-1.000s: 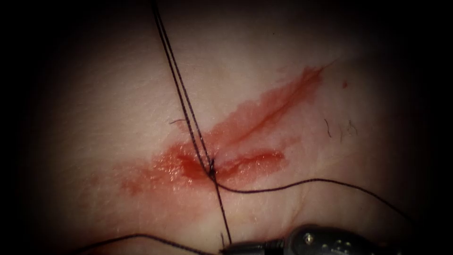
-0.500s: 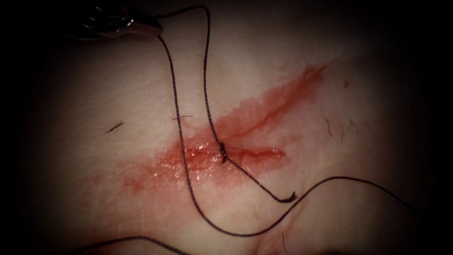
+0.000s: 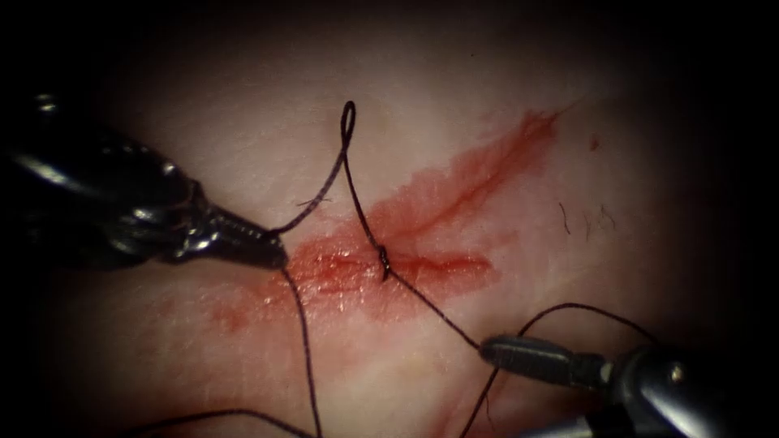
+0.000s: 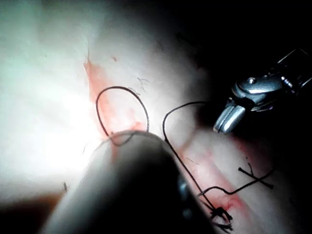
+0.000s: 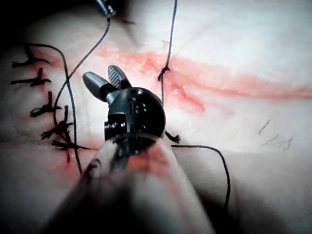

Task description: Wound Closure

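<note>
Left tool [image 3: 272,253] jaws closed on thread [image 3: 357,212], just left of cut [image 3: 422,264]. Knot [image 3: 384,264] sits on cut. Short tail runs down-right toward right tool [image 3: 491,350], nearer it; jaws parted, empty. Needle unseen.

Dark thread [image 3: 357,203], pale pink tissue [image 3: 243,162], red fluid [image 3: 438,199] (glossy streak)
</note>
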Available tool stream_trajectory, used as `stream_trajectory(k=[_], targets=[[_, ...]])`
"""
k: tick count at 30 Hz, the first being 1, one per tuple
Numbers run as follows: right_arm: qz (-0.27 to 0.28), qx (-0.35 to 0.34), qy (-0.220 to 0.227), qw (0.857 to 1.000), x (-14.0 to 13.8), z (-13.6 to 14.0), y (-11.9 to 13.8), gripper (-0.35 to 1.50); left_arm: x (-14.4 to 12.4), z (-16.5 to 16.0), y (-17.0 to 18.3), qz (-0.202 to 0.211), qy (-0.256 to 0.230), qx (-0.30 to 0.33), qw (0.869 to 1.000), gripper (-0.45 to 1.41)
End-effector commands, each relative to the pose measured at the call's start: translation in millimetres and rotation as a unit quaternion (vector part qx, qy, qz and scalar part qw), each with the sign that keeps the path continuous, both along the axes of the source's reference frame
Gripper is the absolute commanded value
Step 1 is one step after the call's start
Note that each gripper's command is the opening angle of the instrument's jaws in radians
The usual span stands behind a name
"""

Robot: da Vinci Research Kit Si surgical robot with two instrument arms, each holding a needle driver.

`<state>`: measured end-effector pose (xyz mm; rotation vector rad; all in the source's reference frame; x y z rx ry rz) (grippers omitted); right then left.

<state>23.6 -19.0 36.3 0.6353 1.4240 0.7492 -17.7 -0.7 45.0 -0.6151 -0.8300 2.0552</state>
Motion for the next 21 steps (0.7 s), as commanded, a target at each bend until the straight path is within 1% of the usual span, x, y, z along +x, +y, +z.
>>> stream_trajectory(k=[1, 5, 7, 10, 12, 13, 17, 21], targets=[[0.007, -0.001, -0.004, 1.000, 1.3, 0.7, 0.6, -0.35, -0.5, 0.7, 0.2, -0.005, -0.001, -0.002, 1.000, -0.45], [0.020, 0.016, -0.012, 1.000, 2.7, 2.8, 0.8, -0.35, -0.4, 1.0, 0.6, -0.020, -0.022, -0.002, 1.000, -0.45], [0.026, 0.018, -0.018, 0.999, 3.8, 4.7, 0.7, -0.35, -0.5, 1.3, 0.6, -0.021, -0.025, -0.006, 0.999, -0.45], [0.042, 0.009, -0.012, 0.999, 5.4, 7.2, 1.0, -0.35, -1.1, 1.9, 0.2, -0.017, -0.027, -0.003, 0.999, -0.45], [0.058, 0.010, -0.001, 0.998, 6.1, 8.2, 1.6, -0.35, -1.5, 2.2, -0.3, -0.013, -0.030, 0.000, 0.999, -0.45], [0.069, 0.013, 0.002, 0.998, 6.6, 8.9, 2.5, -0.35, -2.0, 2.6, -0.7, -0.009, -0.038, 0.009, 0.999, -0.45], [0.090, 0.047, 0.021, 0.995, 7.2, 9.6, 4.4, -0.35, -3.0, 3.0, -1.5, 0.004, -0.053, 0.019, 0.998, -0.45], [0.101, 0.070, 0.049, 0.991, 7.6, 9.0, 6.2, -0.35, -3.9, 3.3, -2.2, 0.025, -0.069, 0.028, 0.997, -0.45]])
